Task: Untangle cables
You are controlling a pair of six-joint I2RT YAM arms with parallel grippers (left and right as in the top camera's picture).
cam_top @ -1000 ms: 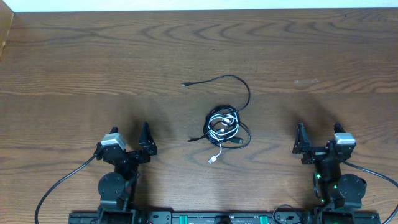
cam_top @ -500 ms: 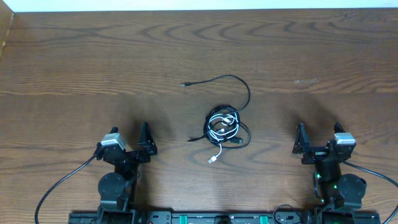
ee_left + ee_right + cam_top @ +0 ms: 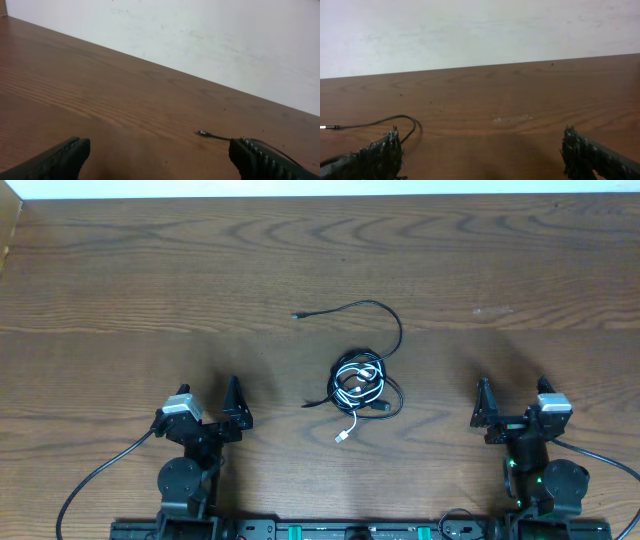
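Note:
The cables (image 3: 360, 385) lie in the middle of the wooden table as a small knot of black and white loops. One black strand arcs away from me to a plug end (image 3: 297, 315), and a white plug (image 3: 343, 437) trails toward me. My left gripper (image 3: 207, 396) rests left of the bundle, open and empty, well apart from it. My right gripper (image 3: 513, 392) sits to the right, also open and empty. In the left wrist view the black plug end (image 3: 201, 133) shows beyond the gripper (image 3: 157, 150). The right wrist view has the black loop (image 3: 402, 119) ahead of the gripper (image 3: 480, 142).
A thick black wire runs from the camera on the left gripper, and another (image 3: 612, 466) from the one on the right gripper. A white wall (image 3: 480, 30) borders the table's far edge. A raised wooden edge (image 3: 10, 225) stands at the far left corner.

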